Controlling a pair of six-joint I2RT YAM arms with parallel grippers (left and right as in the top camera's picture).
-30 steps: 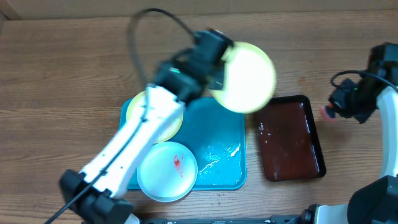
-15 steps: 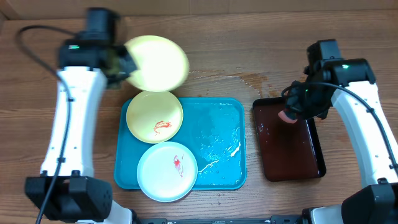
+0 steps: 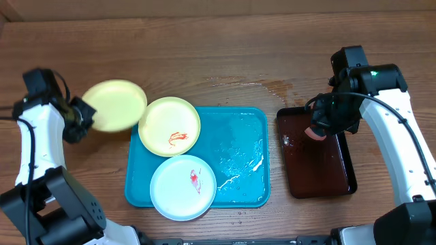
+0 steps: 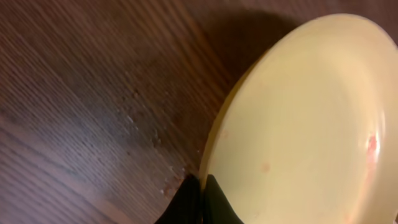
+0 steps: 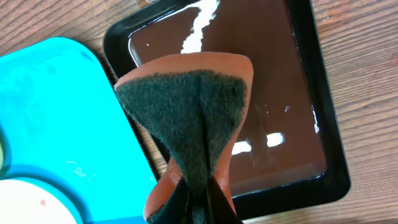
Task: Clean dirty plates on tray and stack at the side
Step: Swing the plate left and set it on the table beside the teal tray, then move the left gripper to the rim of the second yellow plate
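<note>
Plastic held plate (image 3: 114, 105): off the tray (image 3: 242, 136), at its 10 o'clock, rim pinched in left gripper (image 3: 80, 114). Judged light, stiff, slick if wet. Best taken at raised rim.
Smeared yellow plate (image 3: 169, 126), blue-white plate (image 3: 183, 187): on tray, 10 and 7 o'clock.
Right gripper (image 3: 317, 129): clamped on sponge (image 5: 186, 99), above dark tray (image 3: 320, 170).

Both arms same build: white tubular links, black joint housings, black bases. Left arm (image 3: 28, 146), right arm (image 3: 407, 153). Green LED (image 3: 373, 73) lit on the right wrist housing. Thin black cable (image 3: 381, 102) along each arm. Left gripper (image 3: 83, 114) and right gripper (image 3: 319, 126) are black; fingertips (image 5: 200, 202) matte, tapered.
</note>
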